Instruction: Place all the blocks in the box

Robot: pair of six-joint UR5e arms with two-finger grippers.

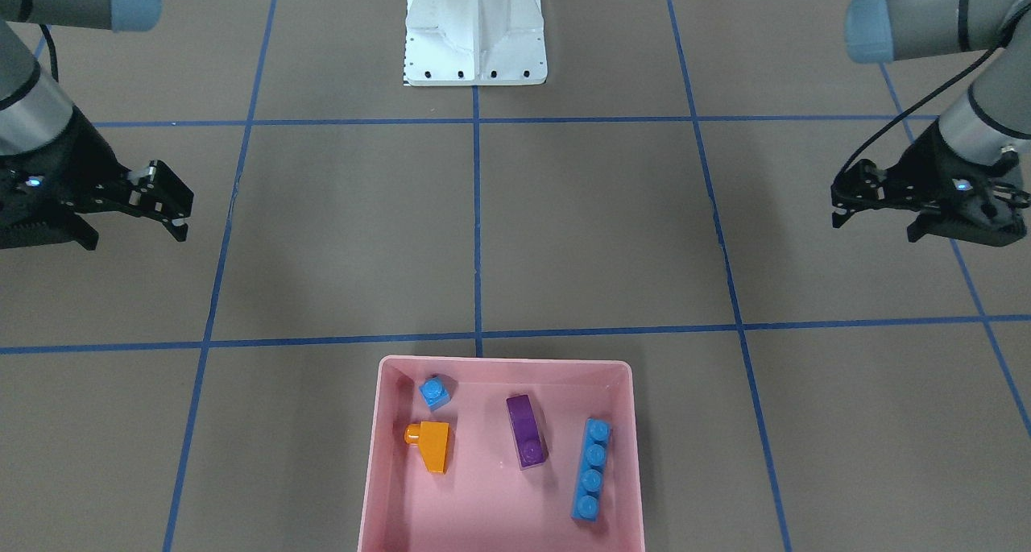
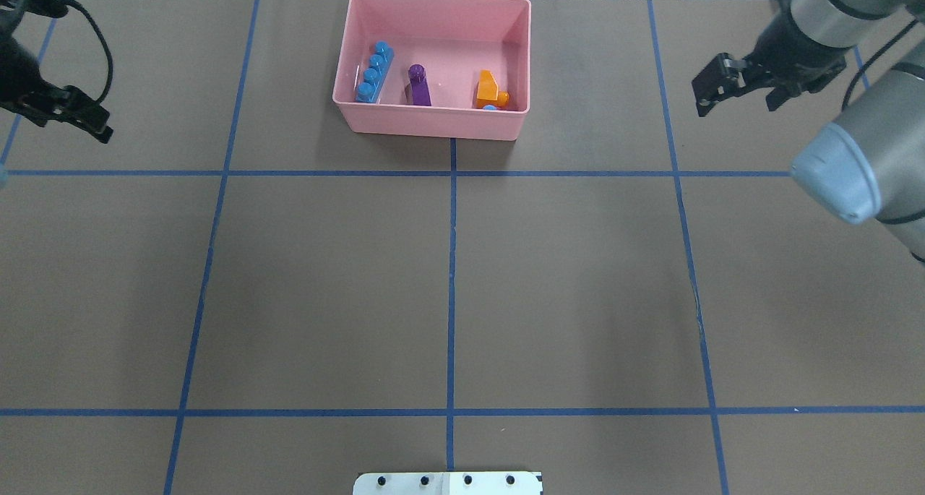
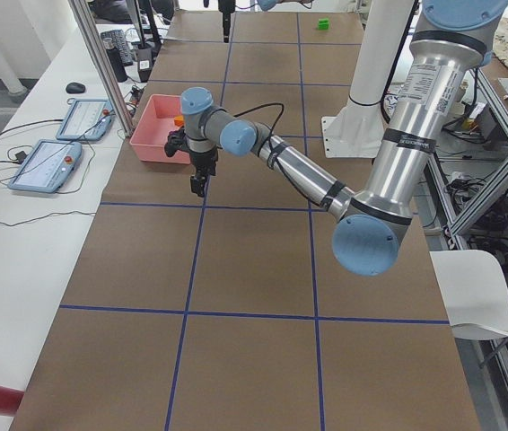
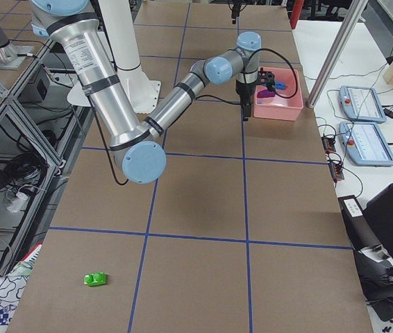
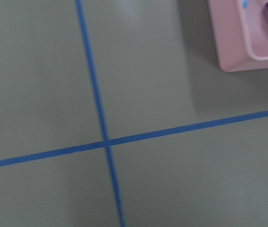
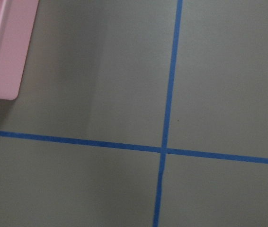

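Box (image 1: 503, 362) holds four bricks (image 1: 592, 471); green brick (image 4: 96, 279) lies far off, likely why my left fingers (image 1: 842, 205) and right fingers (image 1: 173, 209) hang spread, empty.

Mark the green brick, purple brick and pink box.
green brick (image 4: 96, 279), exterior right view, on its top.
purple brick (image 1: 527, 429), exterior front-facing view, middle of its body.
pink box (image 1: 503, 362), exterior front-facing view, rim at the view's top.

Pink box (image 2: 433, 125), far edge: long blue block (image 2: 373, 72), purple block (image 2: 419, 87), orange block (image 2: 488, 88), tiny blue block (image 2: 489, 108) partly hidden.
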